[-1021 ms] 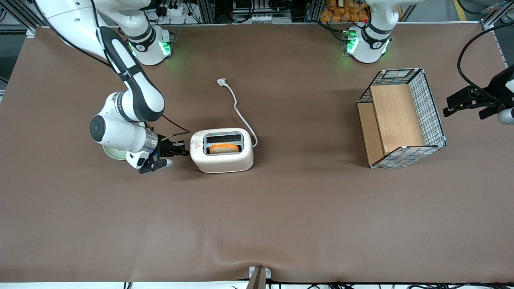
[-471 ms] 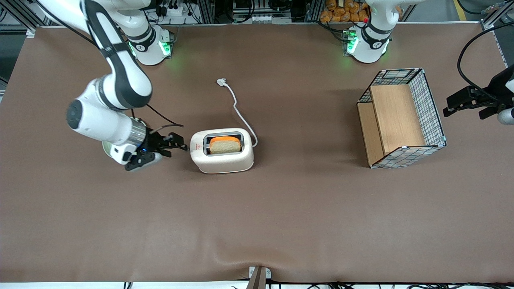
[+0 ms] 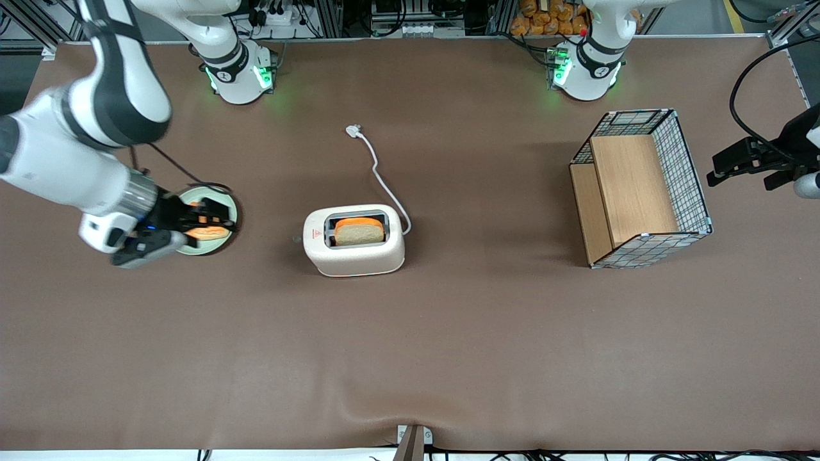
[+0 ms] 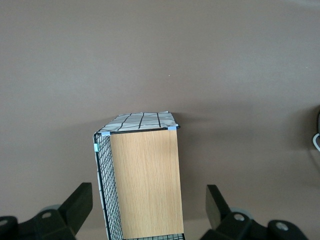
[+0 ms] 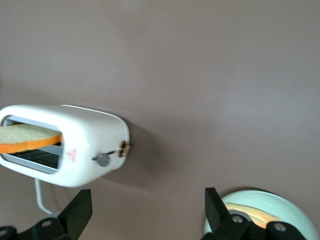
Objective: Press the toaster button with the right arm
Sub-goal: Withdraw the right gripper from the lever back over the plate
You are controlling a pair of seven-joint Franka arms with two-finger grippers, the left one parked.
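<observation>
The cream-white toaster [image 3: 354, 242] stands mid-table with a slice of toast [image 3: 359, 231] risen in its slot. In the right wrist view the toaster [image 5: 80, 150] shows its narrow end, where the grey toaster button [image 5: 102, 160] sticks out beside the red triangle sticker [image 5: 73, 156]. My right arm's gripper [image 3: 216, 218] is open and holds nothing. It hangs above a plate well away from the toaster, toward the working arm's end of the table. In the right wrist view the gripper [image 5: 148, 212] has bare table between its widely spread fingers.
A pale green plate [image 3: 225, 241] with a slice of bread lies under the gripper, and its rim [image 5: 280, 197] shows in the wrist view. The toaster's white cord and plug [image 3: 353, 130] trail away from the front camera. A wire basket with wooden panels [image 3: 640, 189] sits toward the parked arm's end.
The toast has risen in the slot. The gripper has pulled back from the toaster's narrow end and now hangs over the plate, toward the working arm's end.
</observation>
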